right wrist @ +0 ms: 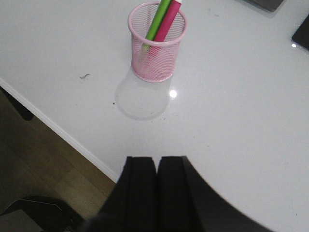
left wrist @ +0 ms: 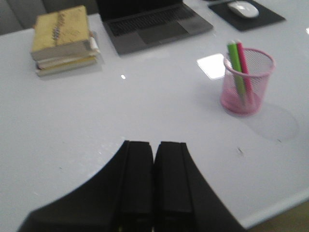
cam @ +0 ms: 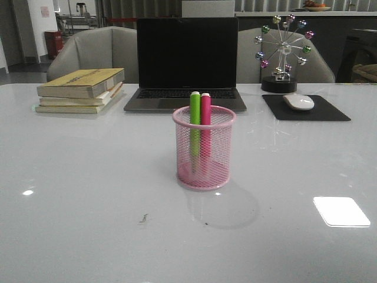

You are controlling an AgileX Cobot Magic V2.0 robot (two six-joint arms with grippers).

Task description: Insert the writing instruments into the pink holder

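Note:
The pink mesh holder [cam: 204, 154] stands on the white table in front of the laptop. A lime green pen [cam: 195, 121] and a bright pink pen [cam: 205, 122] stand inside it side by side, their tops above the rim. The left wrist view shows the holder [left wrist: 247, 82] with both pens far from my left gripper [left wrist: 154, 145], which is shut and empty. In the right wrist view the holder [right wrist: 157, 41] sits well ahead of my right gripper [right wrist: 156, 159], also shut on nothing, near the table's front edge. Neither gripper appears in the front view.
An open, dark-screened laptop [cam: 186, 65] sits behind the holder. A stack of books [cam: 81, 89] lies at the back left. A white mouse [cam: 298, 101] on a black pad [cam: 305, 108] and a ferris-wheel ornament [cam: 283, 53] stand at the back right. Floor shows beyond the table edge [right wrist: 58, 129].

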